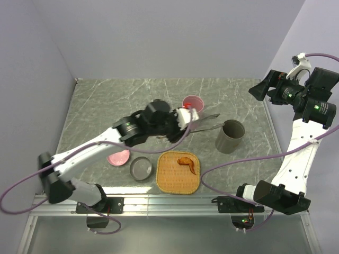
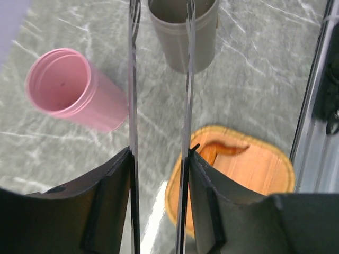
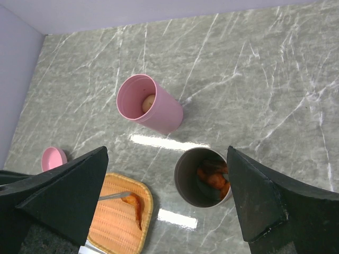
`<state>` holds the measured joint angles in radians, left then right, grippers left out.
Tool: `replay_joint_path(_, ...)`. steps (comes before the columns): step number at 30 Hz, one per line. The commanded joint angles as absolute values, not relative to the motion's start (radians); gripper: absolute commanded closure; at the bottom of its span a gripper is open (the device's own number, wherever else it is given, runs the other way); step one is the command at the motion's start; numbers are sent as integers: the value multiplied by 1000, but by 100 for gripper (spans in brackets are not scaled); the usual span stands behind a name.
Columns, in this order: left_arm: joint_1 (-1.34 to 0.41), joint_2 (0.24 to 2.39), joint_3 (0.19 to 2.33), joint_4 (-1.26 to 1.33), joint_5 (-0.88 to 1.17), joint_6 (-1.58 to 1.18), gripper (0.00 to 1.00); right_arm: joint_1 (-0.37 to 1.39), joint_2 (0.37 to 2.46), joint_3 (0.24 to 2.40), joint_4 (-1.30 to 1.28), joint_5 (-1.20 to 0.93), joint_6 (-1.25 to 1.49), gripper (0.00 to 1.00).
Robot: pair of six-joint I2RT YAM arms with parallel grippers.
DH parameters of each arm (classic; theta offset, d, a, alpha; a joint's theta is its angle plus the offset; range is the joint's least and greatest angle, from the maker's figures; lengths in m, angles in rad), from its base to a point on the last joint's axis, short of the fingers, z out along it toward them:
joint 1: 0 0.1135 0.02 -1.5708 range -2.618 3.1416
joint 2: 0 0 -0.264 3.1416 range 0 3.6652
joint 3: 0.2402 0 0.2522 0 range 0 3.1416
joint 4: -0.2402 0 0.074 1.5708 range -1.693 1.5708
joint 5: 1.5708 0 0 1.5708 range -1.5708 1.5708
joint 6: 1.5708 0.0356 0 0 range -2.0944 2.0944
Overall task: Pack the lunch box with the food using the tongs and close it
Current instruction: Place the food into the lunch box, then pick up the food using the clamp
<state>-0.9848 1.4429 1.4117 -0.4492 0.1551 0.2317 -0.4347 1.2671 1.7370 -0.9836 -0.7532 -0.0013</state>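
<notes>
Pink dish (image 1: 118, 157) and grey dish (image 1: 141, 169) side by side on marbled worktop (image 1: 106, 106), near left, grey one closer to the arm bases. Left fingers (image 2: 111, 196) pinching tongs (image 2: 132, 79) from outside, one slim metal arm flat against each finger, a gap between the two arms. Tongs' tips out above worktop, between pink cup (image 3: 165, 119) and grey cup (image 3: 186, 182). Woven tray (image 1: 168, 180) just right of grey dish, one brown-orange food piece (image 1: 187, 163) lying on it. Pink cup upright at far centre, beige ball (image 3: 149, 101) inside. Grey cup upright further right, orange-brown pieces (image 3: 214, 180) inside. Right fingers (image 3: 69, 185) spread wide, raised high at far right, well apart from everything on worktop.
</notes>
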Motion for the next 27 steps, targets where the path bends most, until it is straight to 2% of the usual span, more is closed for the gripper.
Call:
replay_joint_path(1,-976,1304,1307,-511,205,282,50,-439,1256,1758,-974,-776,-21,0)
replay_joint_path(7,-950,1166,1154,-598,262,311,45,-437,1247,1744,-960,-808,-5,0)
replay_joint_path(13,-882,1129,1111,-715,423,374,45,-437,1247,1730,-965,-821,-6,0)
replay_joint_path(27,-795,1201,1017,-746,397,528,45,-437,1238,1720,-966,-831,-8,0)
